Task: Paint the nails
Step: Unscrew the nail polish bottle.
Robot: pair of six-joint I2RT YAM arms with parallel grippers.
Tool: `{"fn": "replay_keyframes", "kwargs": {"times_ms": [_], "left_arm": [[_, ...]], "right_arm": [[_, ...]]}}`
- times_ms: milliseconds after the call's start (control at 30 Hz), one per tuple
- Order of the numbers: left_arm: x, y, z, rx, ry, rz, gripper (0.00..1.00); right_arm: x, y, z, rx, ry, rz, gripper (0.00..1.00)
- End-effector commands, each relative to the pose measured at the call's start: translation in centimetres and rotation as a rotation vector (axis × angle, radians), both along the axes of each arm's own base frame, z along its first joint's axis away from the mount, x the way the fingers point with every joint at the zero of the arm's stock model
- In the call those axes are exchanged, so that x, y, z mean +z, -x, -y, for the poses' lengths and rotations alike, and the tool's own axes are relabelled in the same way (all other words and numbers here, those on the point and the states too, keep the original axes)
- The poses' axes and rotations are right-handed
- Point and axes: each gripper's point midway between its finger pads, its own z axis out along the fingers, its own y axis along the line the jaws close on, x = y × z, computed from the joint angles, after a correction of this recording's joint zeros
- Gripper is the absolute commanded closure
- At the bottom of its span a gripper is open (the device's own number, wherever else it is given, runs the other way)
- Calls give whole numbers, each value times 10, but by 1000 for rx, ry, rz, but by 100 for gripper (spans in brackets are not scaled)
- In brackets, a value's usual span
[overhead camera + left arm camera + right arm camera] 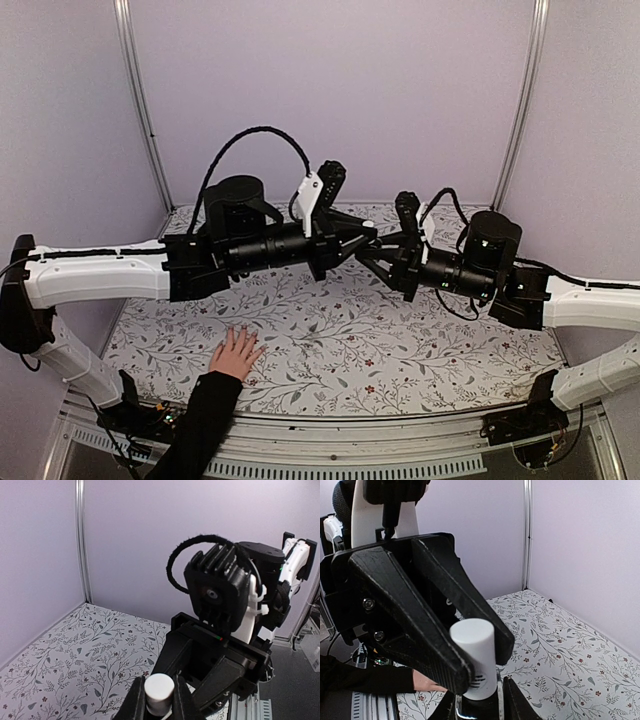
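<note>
Behind the floral-patterned table [400,350] stands a plain lilac back wall [330,90]. 2 metal posts [140,100] rise at the table's far corners, joining matching lilac side walls [60,130]. Soft, even light falls across the table.

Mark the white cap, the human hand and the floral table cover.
white cap [480,650]: right wrist view, its side wall.
human hand [236,354]: top external view, back of the hand.
floral table cover [400,350]: top external view, bare patch.
</note>
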Motion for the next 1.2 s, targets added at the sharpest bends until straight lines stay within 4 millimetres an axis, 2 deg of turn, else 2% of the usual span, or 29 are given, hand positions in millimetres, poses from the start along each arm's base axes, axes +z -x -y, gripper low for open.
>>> {"fn": "replay_keyframes", "kwargs": {"times_ms": [0, 300, 400, 567, 633, 800, 900, 1000, 1067, 1167], "left_arm": [[4, 14, 7, -55, -23, 9, 100], [-6, 11, 14, -62, -77, -2, 100], [-4, 14, 12, -70, -43, -18, 100], [3, 4, 1, 3, 97, -86, 100], [-1, -1, 4, 31, 110, -107, 100], [-12, -18, 11, 125, 83, -155, 100], [-12, -18, 10, 127, 52, -143, 86], [-3, -16, -1, 109, 39, -120, 69], [5, -6, -10, 42, 42, -94, 57], [11, 21, -19, -115, 35, -36, 49]], "right_arm": [[10, -8, 4, -34, -17, 25, 76], [11, -5, -1, -4, 0, 49, 94], [13, -7, 1, -17, -7, 56, 100], [27, -21, 16, -138, -93, 53, 100], [34, -29, 20, -188, -130, 48, 100], [35, -44, 16, -246, -126, 35, 100], [32, -44, 14, -239, -107, 37, 100], [28, -39, 12, -209, -82, 43, 100], [25, -33, 12, -182, -71, 40, 100], [24, -13, 8, -63, -53, 80, 100]]}}
